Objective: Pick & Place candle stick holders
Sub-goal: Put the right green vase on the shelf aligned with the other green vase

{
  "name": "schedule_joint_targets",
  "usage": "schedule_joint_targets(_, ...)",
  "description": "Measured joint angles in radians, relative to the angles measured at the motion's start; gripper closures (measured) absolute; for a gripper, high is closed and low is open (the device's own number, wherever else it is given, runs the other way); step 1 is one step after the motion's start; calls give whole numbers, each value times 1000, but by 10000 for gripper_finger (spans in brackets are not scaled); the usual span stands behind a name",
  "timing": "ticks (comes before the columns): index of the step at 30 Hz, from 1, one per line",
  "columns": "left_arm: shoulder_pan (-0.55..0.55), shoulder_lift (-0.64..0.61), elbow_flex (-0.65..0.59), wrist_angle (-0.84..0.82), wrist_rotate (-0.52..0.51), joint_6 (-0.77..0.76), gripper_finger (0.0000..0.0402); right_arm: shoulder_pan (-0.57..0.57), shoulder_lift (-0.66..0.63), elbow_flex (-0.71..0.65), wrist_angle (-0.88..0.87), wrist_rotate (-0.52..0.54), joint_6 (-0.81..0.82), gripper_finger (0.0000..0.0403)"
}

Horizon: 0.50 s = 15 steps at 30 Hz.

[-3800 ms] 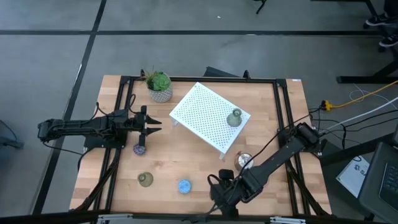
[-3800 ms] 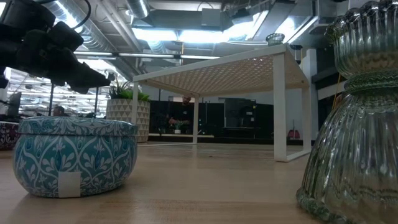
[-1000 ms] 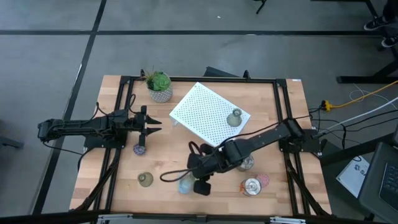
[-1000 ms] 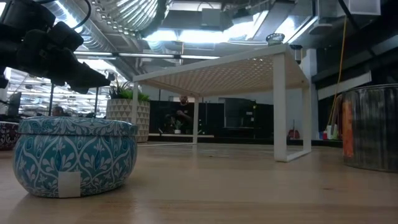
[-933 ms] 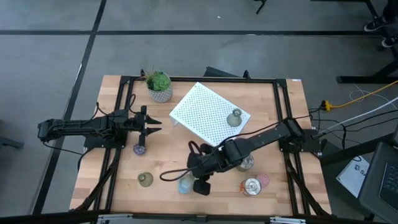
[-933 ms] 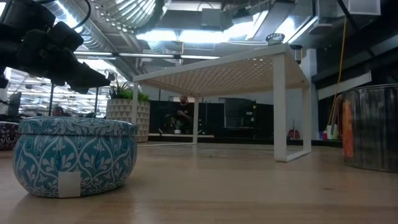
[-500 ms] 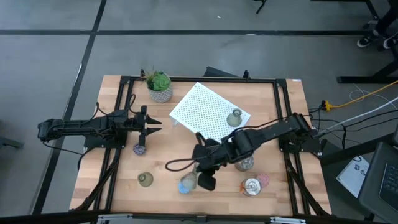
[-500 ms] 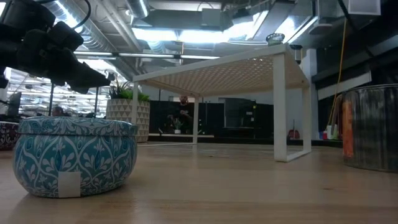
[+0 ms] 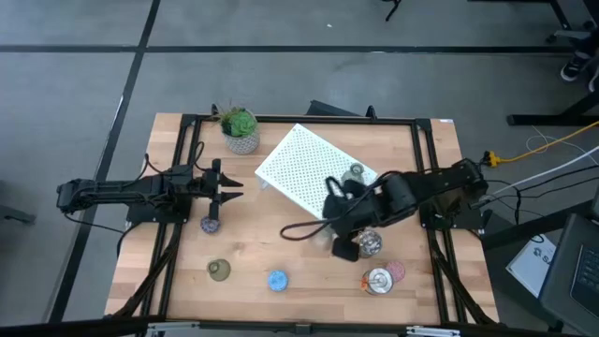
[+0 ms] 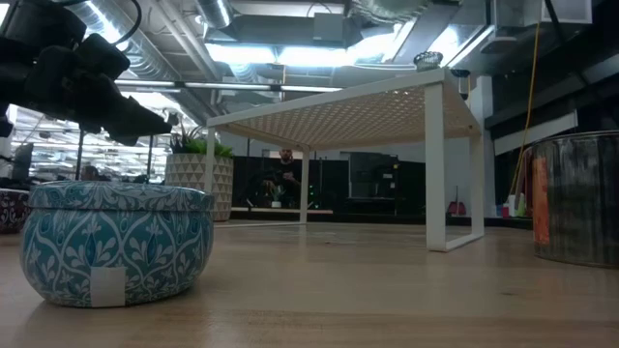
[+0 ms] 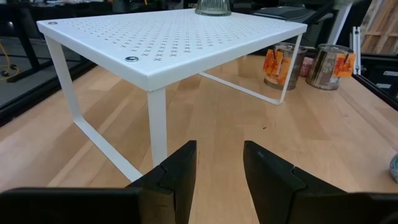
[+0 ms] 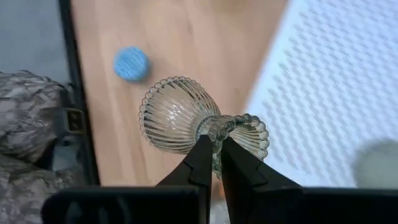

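My right gripper (image 12: 214,163) is shut on a ribbed olive-green glass candle stick holder (image 12: 177,115), in the air near the white perforated stand (image 9: 314,173); in the high view it (image 9: 340,246) hangs by the stand's near edge. A second olive holder (image 9: 354,174) stands on the stand's top. On the table rest a purple holder (image 9: 211,225), an olive one (image 9: 219,271), a blue one (image 9: 277,280), two silver ones (image 9: 368,243) (image 9: 378,280) and a pink one (image 9: 397,271). My left gripper (image 11: 219,168) waits open at the table's left. My right gripper pinches the glass holder by the thin beaded rim of its smaller flared end, with its two fingers. The fingers lie across the holder's axis. The holder lies on its side in the hold, lifted clear of the table.
A green potted plant (image 9: 240,128) stands at the far left corner. The stand's thin white legs (image 11: 157,127) are straight ahead of my left gripper. Bare wood lies between the blue holder and the stand.
My right gripper has carried the glass holder from above the blue holder toward the table's right and far side, up to the stand's near edge. The holder stays clear of the table, and the blue holder now shows uncovered.
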Motion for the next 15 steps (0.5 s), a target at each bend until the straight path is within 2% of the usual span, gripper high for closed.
schedule_joint_targets(5, 0, 0, 0, 0, 0, 0, 274, -37, -28, 0, -135, 77, 46, 380)
schedule_joint_targets(7, 0, 0, 0, 0, 0, 0, 274, -56, -28, -6, -132, 111, 46, 380)
schedule_joint_targets(15, 0, 0, 0, 0, 0, 0, 274, -123, -25, -55, -134, 117, 10, 380)
